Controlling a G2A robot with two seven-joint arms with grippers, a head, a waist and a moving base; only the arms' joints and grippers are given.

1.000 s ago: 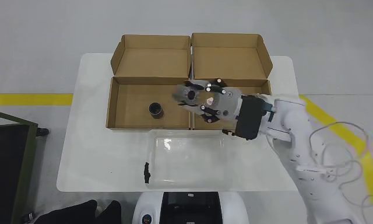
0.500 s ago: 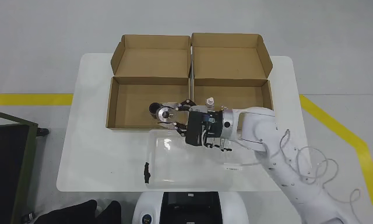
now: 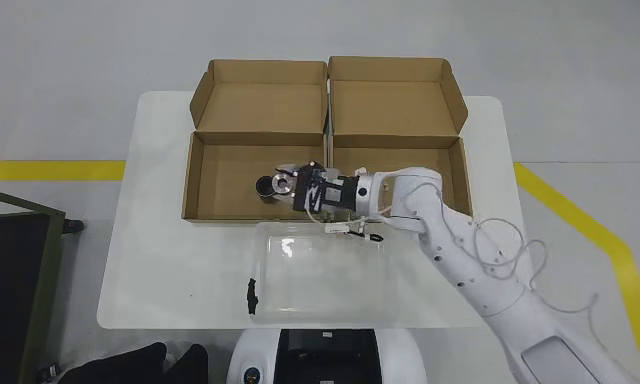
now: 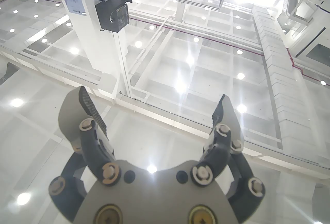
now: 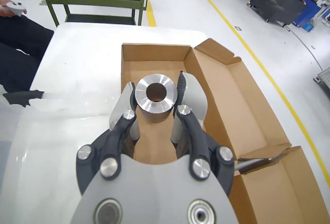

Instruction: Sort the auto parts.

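My right gripper (image 3: 287, 183) hangs well above the left cardboard box (image 3: 225, 179), shut on a shiny metal sleeve (image 5: 156, 96) that stands upright between its fingers. The right wrist view looks along that box (image 5: 154, 55) with the sleeve still well above it. A dark cylindrical part (image 3: 266, 188) sits on the box floor close beside the gripper in the top view. The right cardboard box (image 3: 400, 174) lies under the right forearm. In the left wrist view my left gripper (image 4: 153, 96) points up at the ceiling, open, with nothing between its fingers.
A clear plastic tray (image 3: 320, 269) stands at the table's near edge, in front of the boxes. A small black scrap (image 3: 251, 294) lies left of it on the white table (image 3: 150, 244). Both box lids are folded back on the far side.
The right arm has swung left from above the seam between the two boxes and come down towards the left box, carrying the metal sleeve. The dark cylinder has stayed in place.
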